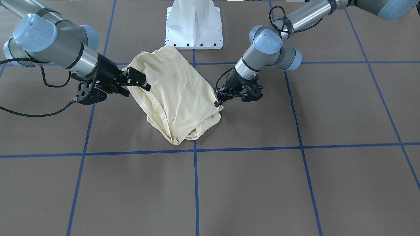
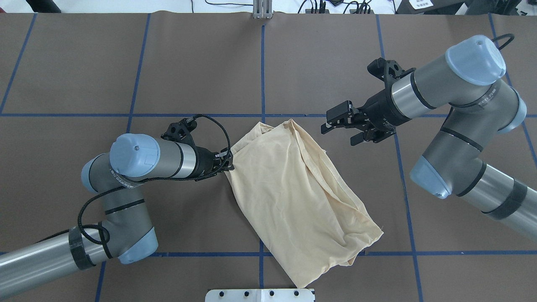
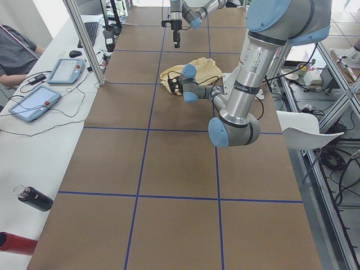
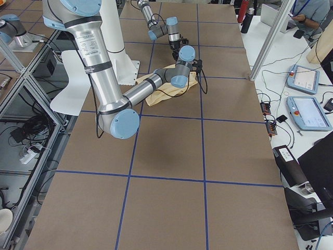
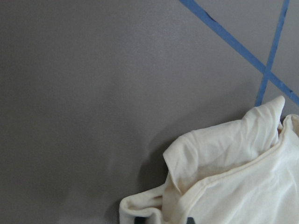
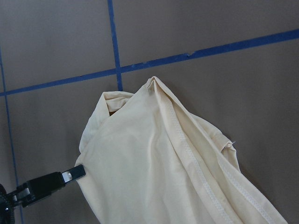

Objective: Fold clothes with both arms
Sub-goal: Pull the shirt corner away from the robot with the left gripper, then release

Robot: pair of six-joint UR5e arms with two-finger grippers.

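The clothes are one cream shirt (image 2: 293, 193), lying as a folded, wrinkled bundle in the middle of the brown table; its print is hidden. My left gripper (image 2: 228, 164) is low at the bundle's left edge and shut on the fabric there. The right wrist view shows one of its black fingertips (image 6: 70, 175) against the cloth (image 6: 159, 163). The left wrist view has the shirt's hem (image 5: 233, 177) at its bottom right. My right gripper (image 2: 342, 128) hangs open just off the shirt's far right corner, nothing between its fingers. In the front-facing view it (image 1: 136, 87) overlaps the shirt (image 1: 177, 95).
The white pedestal base (image 1: 194, 24) stands just behind the shirt on the robot's side. Blue tape lines cross the brown table cover. A side desk carries tablets (image 3: 34, 104) and a black bottle (image 3: 34, 198), with a person's sleeve (image 3: 14, 53) beside it.
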